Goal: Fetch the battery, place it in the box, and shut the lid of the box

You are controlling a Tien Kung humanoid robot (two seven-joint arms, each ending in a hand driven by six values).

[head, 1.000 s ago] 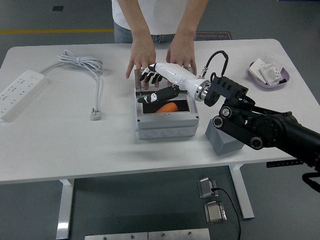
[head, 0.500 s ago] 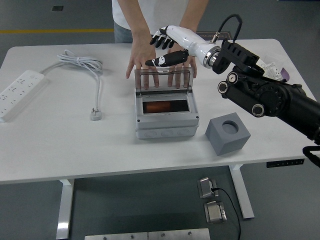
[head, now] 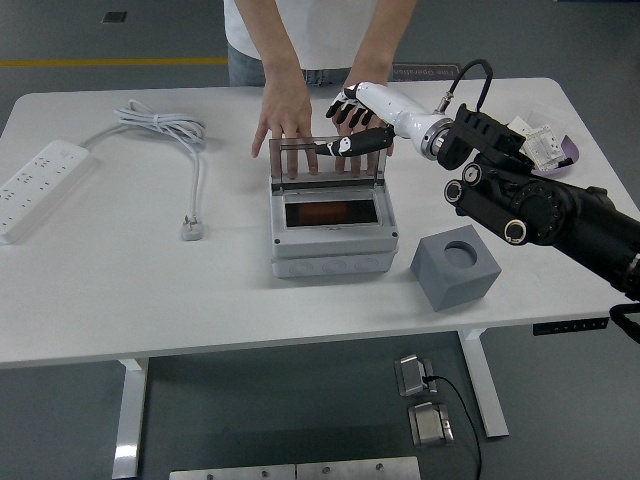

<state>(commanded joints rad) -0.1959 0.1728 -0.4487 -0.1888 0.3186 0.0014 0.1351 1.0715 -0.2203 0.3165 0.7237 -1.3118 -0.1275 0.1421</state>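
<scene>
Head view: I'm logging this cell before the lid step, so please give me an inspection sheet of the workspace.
Surface: white table, bare along the near edge.
Job's things: grey box at centre, its clear lid standing open; an orange battery lies inside.
Clutter: grey block with a round hole right of the box; purple tray of small packs at far right.
Robot hands: right robot hand at the lid's top edge, fingers spread, holding nothing; left not in view.
Cables: white power strip and its cord with plug at left.
Surroundings: a person's hands rest on the table behind the lid.
</scene>
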